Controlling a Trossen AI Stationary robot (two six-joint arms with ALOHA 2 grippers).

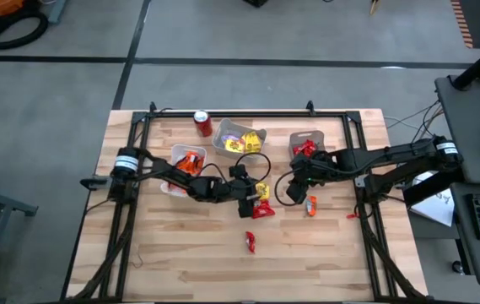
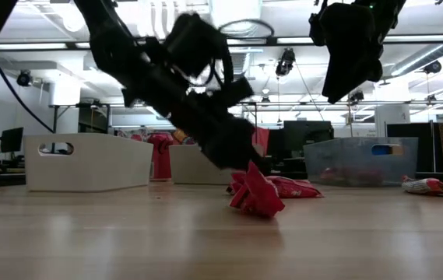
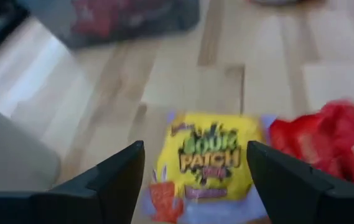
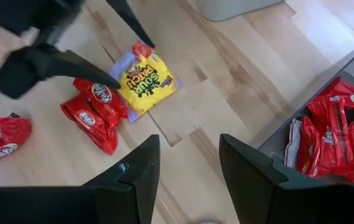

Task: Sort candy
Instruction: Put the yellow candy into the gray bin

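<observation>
Pale wood-plank table (image 1: 180, 253); crinkly yellow candy (image 3: 209, 165) between left jaws.

Near the table's centre a yellow Sour Patch packet (image 1: 262, 191) lies flat, a crumpled cluster of red wrappers (image 1: 262, 209) touching it at six o'clock. One red sweet (image 1: 250, 243) sits alone further toward six, an orange-and-red one (image 1: 311, 204) off at three o'clock. More red packets (image 4: 338, 134) fill a bin.

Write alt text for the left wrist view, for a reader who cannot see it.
The left gripper, fingers open, hangs over a yellow Sour Patch candy packet lying flat on the wooden table. A crumpled red candy wrapper lies beside the packet, and a bin of red candy shows blurred farther off.
</observation>
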